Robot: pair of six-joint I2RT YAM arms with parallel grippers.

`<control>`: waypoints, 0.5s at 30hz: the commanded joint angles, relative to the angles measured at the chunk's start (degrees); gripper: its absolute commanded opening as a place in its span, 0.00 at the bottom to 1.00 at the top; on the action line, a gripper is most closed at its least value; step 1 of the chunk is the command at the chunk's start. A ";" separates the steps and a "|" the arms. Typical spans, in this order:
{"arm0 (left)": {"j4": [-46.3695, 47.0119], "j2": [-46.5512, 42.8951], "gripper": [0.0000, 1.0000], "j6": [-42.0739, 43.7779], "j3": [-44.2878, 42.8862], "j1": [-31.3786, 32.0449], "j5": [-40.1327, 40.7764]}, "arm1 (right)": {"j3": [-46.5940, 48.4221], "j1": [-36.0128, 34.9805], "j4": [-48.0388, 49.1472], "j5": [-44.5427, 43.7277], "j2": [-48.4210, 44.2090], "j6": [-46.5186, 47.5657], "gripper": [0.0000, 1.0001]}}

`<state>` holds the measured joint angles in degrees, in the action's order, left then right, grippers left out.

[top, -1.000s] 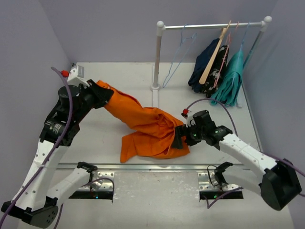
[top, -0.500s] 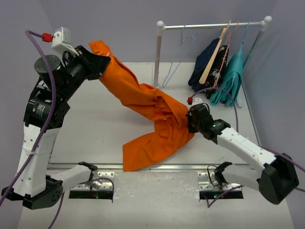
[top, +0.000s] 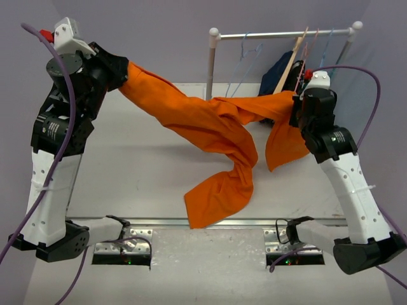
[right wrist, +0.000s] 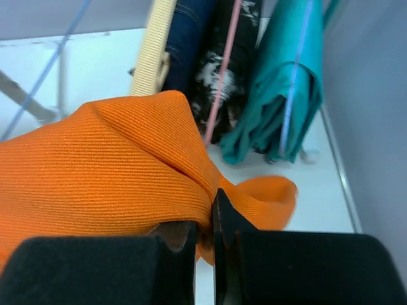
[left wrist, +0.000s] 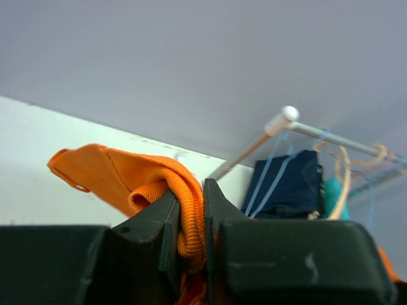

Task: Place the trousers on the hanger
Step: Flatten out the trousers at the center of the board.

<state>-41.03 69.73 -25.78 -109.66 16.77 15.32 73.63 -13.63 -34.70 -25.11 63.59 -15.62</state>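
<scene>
The white table [top: 140,165] is spanned by the orange trousers [top: 210,127], which are held up between both arms, with one loose leg hung down towards the near edge. The clothes rack [top: 210,63] is seen at the back right. One end of the cloth is pinched tight in the left gripper [left wrist: 191,203], and another fold is clamped in the right gripper [right wrist: 206,219]. The pale blue hanger [top: 243,57] is hung on the rail, behind the trousers.

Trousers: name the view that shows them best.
Top external: the trousers show whole, lifted at both ends, one leg hanging down. The wrist views show only a fold pinched in the left fingers and the right fingers.
</scene>
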 commanded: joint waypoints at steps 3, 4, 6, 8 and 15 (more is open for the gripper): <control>-1.46 -1.04 0.00 1.36 0.41 0.01 17.96 | -5.12 -0.32 -3.44 15.46 8.32 -2.15 0.87; -2.90 -0.07 0.00 1.87 -0.90 0.01 18.33 | -9.25 -1.23 -2.14 19.52 8.52 -2.63 0.99; -5.09 2.18 0.00 2.12 -3.49 0.01 21.04 | -16.90 -7.87 3.48 21.33 4.97 -3.10 0.99; -6.35 3.59 0.00 2.67 -5.48 0.01 23.17 | -23.34 -13.62 8.43 22.81 1.87 -3.49 0.99; -7.76 6.32 0.00 3.02 -5.42 0.01 20.65 | -39.99 -27.38 22.71 27.31 -1.53 -7.85 0.98</control>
<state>-52.92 76.96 -23.59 -113.01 16.82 35.12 36.30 -38.07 -23.58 0.13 62.53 -20.49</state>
